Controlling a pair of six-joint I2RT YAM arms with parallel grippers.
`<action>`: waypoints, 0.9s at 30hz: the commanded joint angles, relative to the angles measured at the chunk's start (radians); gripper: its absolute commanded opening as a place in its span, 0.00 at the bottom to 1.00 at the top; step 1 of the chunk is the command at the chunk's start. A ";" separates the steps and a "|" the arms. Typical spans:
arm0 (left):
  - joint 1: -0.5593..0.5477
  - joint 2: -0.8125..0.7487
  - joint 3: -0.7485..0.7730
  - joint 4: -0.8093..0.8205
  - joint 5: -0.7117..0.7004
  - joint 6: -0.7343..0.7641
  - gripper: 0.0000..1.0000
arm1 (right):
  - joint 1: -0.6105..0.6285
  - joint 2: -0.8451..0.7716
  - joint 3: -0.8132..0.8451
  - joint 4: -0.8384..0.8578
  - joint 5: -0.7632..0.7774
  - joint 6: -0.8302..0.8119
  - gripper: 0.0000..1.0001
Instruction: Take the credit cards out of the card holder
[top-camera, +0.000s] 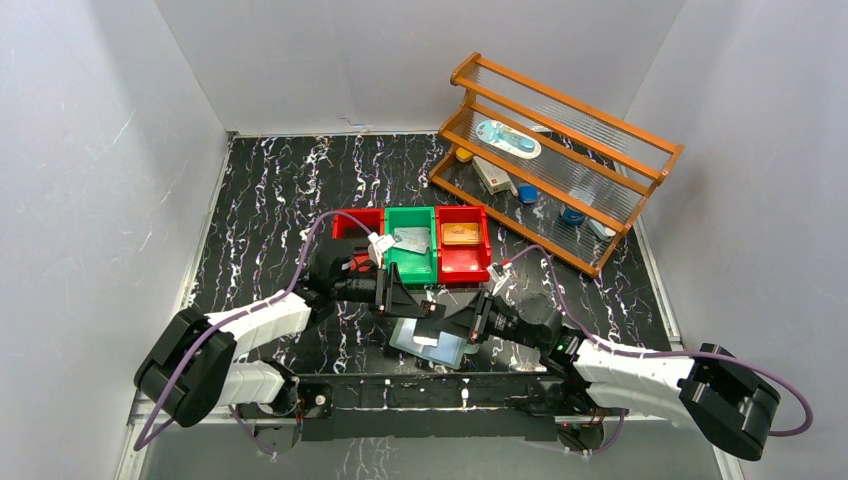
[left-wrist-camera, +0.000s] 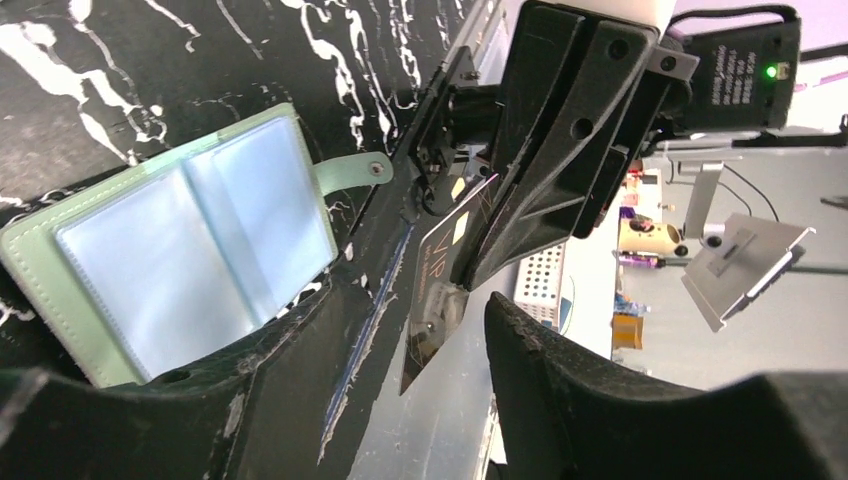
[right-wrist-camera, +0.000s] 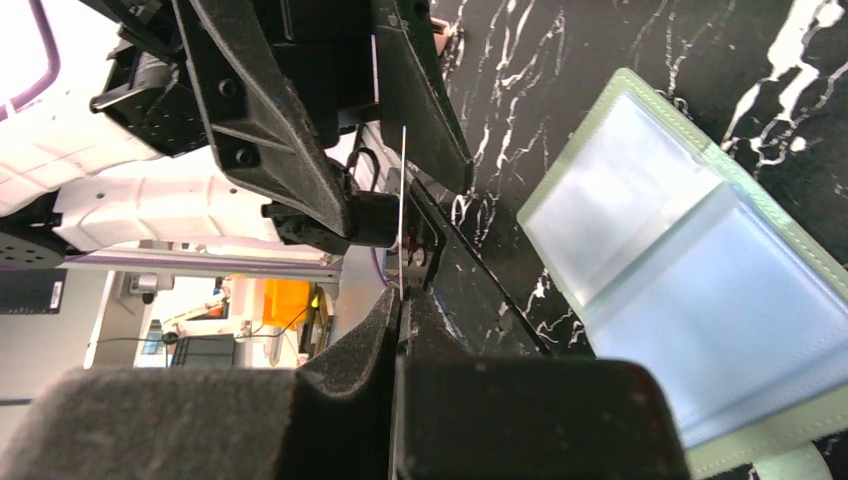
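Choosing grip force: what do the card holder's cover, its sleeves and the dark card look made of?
Card holder cover: matte sage-green, stitched rim, likely faux leather or vinyl. Sleeves: clear pale-blue soft plastic, glossy. Dark card: thin, stiff, shiny with gold print, probably plastic.

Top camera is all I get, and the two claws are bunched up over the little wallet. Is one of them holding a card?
Observer: Yes. The left wrist view shows the right gripper pinching a dark card.
Operator: Is the other claw grabbing it too?
Observer: No. In the right wrist view the left gripper has its fingers apart, one on each side of the card's thin edge.
Operator: Any more cards in the wallet?
Observer: The card holder lies open on the table, and the sleeves facing up look empty; hidden sleeves I cannot judge.
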 joint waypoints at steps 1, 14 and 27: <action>0.006 -0.007 -0.020 0.149 0.105 -0.056 0.50 | -0.002 0.002 0.032 0.142 -0.027 -0.009 0.05; 0.006 -0.015 -0.060 0.323 0.187 -0.147 0.23 | -0.017 0.017 0.014 0.229 -0.029 0.013 0.05; 0.005 -0.082 0.008 0.069 0.156 -0.009 0.00 | -0.032 0.031 -0.023 0.236 -0.001 0.039 0.44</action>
